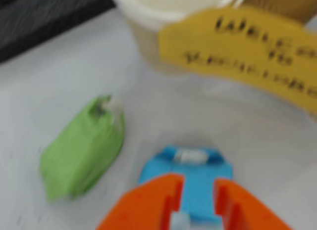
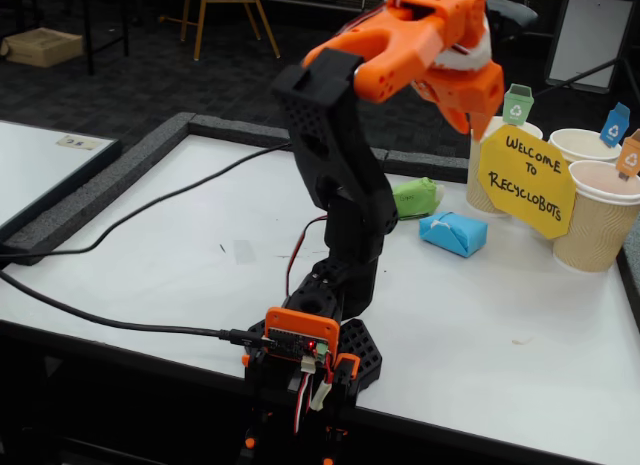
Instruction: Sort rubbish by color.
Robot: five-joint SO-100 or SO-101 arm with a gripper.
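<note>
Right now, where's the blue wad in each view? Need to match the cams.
Wrist view: blue wad at bottom centre, just beyond the orange gripper, right of the green wad.
Fixed view: blue wad right of centre on the table, below the raised gripper.
Shared landmark: yellow sign.
</note>
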